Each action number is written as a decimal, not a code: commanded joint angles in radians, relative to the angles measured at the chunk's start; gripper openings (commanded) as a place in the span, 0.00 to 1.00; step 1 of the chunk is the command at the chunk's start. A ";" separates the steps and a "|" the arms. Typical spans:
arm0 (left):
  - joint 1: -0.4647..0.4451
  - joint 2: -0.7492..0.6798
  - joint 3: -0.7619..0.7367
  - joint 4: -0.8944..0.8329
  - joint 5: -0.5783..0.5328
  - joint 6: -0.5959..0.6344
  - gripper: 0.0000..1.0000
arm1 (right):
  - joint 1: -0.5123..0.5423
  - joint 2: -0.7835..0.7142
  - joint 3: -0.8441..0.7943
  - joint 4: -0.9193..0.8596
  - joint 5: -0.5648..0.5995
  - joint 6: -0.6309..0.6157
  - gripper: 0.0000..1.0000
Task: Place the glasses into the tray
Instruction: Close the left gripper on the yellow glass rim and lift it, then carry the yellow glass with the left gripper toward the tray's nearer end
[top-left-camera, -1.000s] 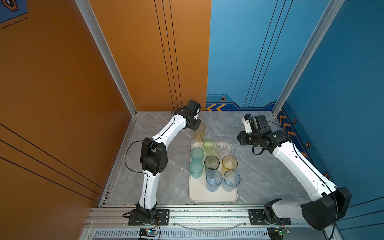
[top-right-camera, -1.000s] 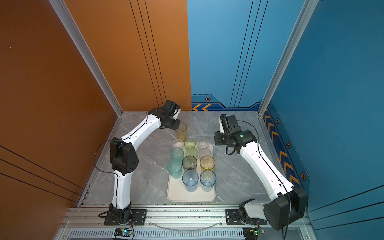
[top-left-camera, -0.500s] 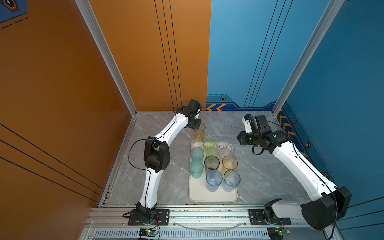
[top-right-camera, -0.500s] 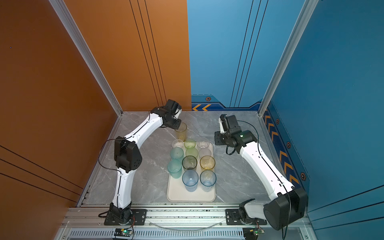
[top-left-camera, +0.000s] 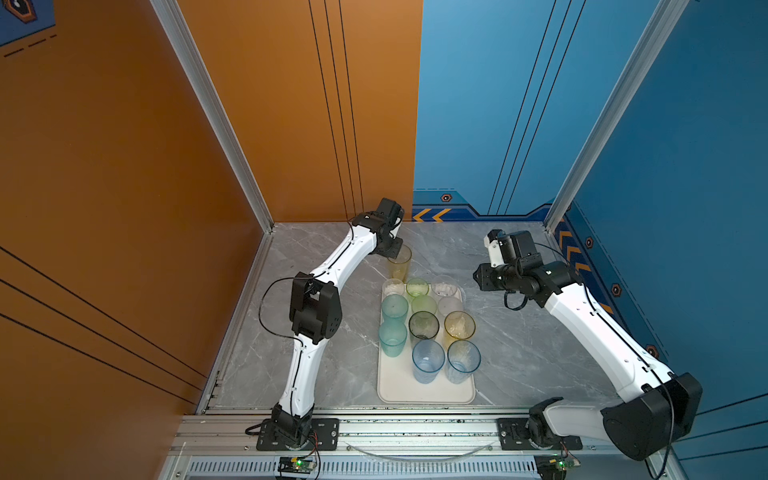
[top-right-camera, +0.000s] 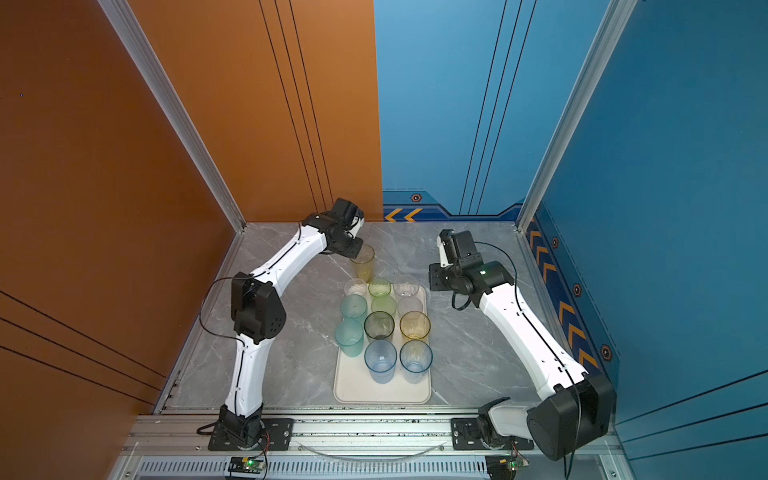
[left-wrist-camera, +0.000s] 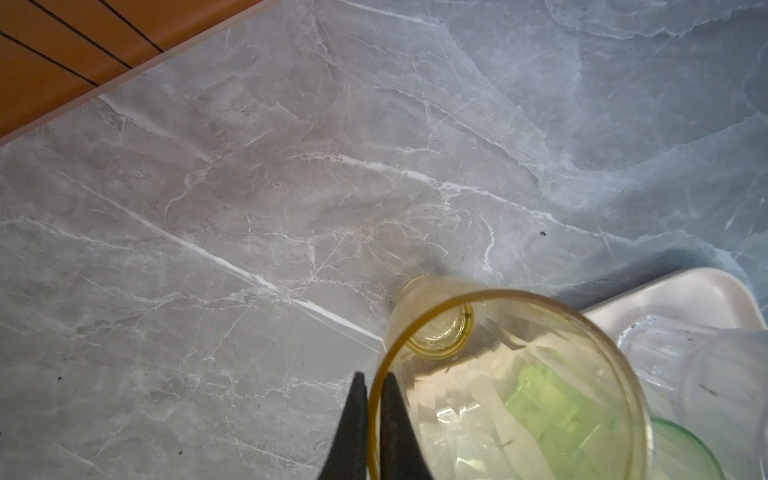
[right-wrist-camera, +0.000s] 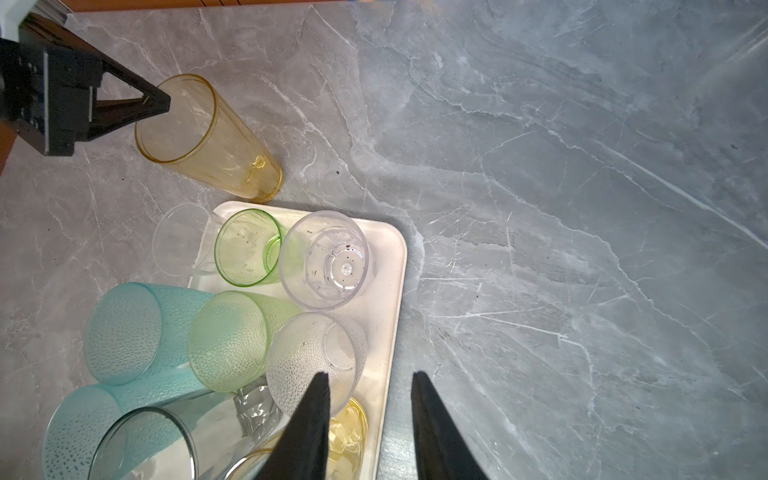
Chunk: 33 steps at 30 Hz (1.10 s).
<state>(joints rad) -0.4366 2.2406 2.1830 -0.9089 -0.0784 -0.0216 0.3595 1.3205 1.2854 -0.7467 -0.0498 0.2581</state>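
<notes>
Left gripper (left-wrist-camera: 371, 380) has just pinched shut on the rim of the tall translucent yellow tumbler (left-wrist-camera: 505, 390). It stands on grey marble just beyond the far end of the flat cream-white tray (top-left-camera: 397, 388). Likely ready to lift in. Right gripper (right-wrist-camera: 370, 380) spread, over tray edge.

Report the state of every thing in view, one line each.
Tall yellow translucent tumbler: upright, outside the tray, beyond its far end, rim pinched.
Left gripper: shut on the yellow tumbler's rim.
Right gripper: open, empty, above the tray's right edge.
Flat cream-white rectangular tray: on the grey marble table, crowded, near end bare.
Other tinted and clear tumblers: standing inside the tray.
</notes>
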 joint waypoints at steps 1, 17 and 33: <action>0.012 0.019 0.023 -0.028 -0.027 0.017 0.04 | -0.003 -0.006 -0.019 0.017 -0.007 -0.011 0.32; 0.046 -0.156 -0.092 0.004 -0.106 0.028 0.01 | -0.002 -0.045 -0.074 0.050 -0.028 0.013 0.32; 0.023 -0.803 -0.613 0.051 -0.220 -0.010 0.02 | 0.047 -0.102 -0.144 0.070 -0.044 0.039 0.31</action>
<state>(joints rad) -0.4007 1.5478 1.6283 -0.8608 -0.2611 -0.0116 0.3931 1.2518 1.1515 -0.6937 -0.0799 0.2806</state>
